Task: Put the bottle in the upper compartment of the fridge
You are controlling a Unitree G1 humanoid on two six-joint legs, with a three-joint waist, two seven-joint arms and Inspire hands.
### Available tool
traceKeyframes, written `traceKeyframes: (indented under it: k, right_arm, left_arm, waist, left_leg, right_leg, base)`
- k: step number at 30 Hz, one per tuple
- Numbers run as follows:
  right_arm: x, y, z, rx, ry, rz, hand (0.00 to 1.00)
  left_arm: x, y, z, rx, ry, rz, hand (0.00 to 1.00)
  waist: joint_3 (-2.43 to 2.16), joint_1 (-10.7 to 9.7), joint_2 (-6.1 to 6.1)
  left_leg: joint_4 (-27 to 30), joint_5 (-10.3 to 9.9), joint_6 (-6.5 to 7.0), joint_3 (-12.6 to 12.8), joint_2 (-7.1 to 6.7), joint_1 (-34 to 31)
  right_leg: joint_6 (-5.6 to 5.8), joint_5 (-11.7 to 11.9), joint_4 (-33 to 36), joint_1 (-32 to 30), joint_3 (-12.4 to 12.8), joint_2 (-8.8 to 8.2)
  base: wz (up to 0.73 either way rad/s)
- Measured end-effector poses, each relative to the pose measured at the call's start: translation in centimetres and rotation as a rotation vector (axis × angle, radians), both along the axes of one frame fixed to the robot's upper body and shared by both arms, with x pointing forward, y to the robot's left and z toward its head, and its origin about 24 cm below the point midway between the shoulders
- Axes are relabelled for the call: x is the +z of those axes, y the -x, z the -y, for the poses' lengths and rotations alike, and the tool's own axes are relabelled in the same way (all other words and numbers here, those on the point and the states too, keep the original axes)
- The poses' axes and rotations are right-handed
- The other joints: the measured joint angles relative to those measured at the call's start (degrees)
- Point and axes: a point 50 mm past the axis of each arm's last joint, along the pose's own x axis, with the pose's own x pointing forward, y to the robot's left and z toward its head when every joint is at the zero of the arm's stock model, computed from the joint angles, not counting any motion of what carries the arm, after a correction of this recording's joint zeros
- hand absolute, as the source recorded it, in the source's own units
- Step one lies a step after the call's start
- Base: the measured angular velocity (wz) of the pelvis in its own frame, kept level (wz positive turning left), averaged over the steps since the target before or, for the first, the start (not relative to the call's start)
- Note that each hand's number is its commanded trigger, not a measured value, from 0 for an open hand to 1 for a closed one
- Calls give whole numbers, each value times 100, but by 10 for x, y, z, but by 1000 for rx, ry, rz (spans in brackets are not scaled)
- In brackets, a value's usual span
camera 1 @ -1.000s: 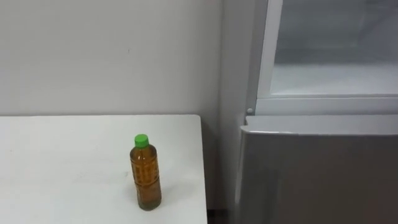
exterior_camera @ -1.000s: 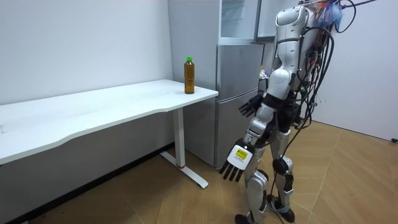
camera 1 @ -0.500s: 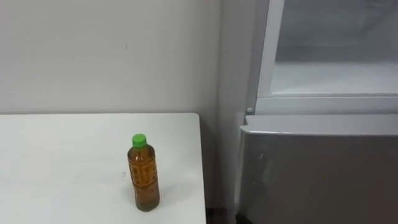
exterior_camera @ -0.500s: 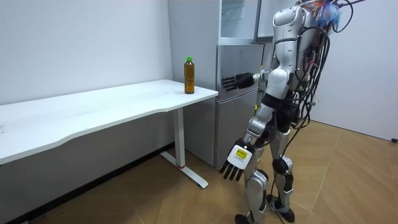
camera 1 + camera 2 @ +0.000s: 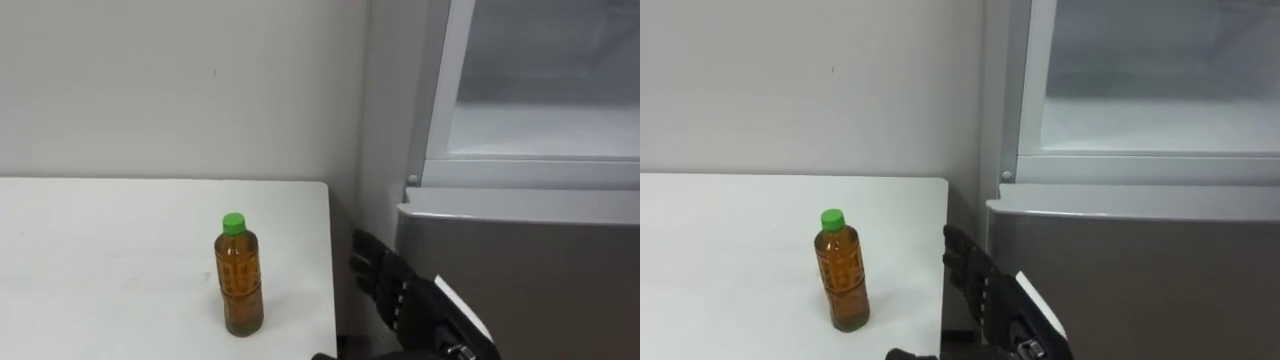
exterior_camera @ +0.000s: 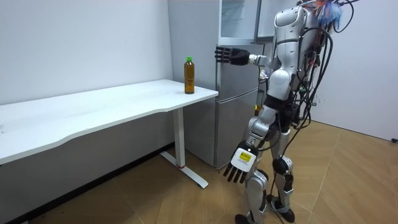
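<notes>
Holding the right hand (image 5: 408, 302) out in front, fingers straight and relaxed, gripping nothing, just right of the white table (image 5: 100, 260) and in front of the grey lower fridge door (image 5: 540, 280). Letting the left hand (image 6: 241, 163) hang low by the leg, fingers loose and empty too. Spotting the bottle (image 5: 240, 278) left of the right hand and clear of it, standing upright with its green cap on, near the table's right edge. Looking at the pale upper fridge compartment (image 5: 545, 110) farther off, up to the right.
</notes>
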Motion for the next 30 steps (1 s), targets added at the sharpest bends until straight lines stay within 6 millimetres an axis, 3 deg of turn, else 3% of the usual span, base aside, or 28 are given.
traceKeyframes:
  k: [7, 13, 15, 23, 30]
  right_arm:
    - [17, -7, -2, 10, -10, 63, 0]
    - [30, -15, -2, 16, -13, 107, 0]
    - [32, -17, -2, 21, -24, 108, 0]
    - [29, -25, -2, 12, -137, 53, 0]
    - [7, -35, 2, -78, -121, -56, 0]
  left_arm:
    - [0, 0, 1, -5, 16, 4, 0]
    - [1, 1, -3, 1, 5, 3, 0]
    - [1, 0, -6, -9, 0, -4, 0]
    - [1, -2, -6, -16, -10, -15, 0]
    - [2, -8, -6, -36, -17, -12, 0]
  waist:
    - [-31, 139, -56]
    - [-34, 246, -128]
    - [-14, 246, -140]
    - [19, 278, -135]
    - [9, 394, -122]
  left_leg:
    - [-3, 1, 0, -4, -1, -6]
    - [16, 0, 0, -39, -1, -52]
    - [47, 1, -1, -86, -2, -60]
    - [104, 0, -1, -227, -13, -131]
    - [113, 10, 3, -270, -20, -153]
  right_leg:
    - [0, 0, 7, -14, -8, 0]
    - [1, 2, 4, 0, -64, -1]
    - [1, 2, -5, 29, -120, -1]
    - [2, 2, -7, 65, -290, -2]
    - [2, 2, -5, 49, -335, -5]
  base:
    - [0]
    - [3]
    - [16]
    - [10]
    - [2]
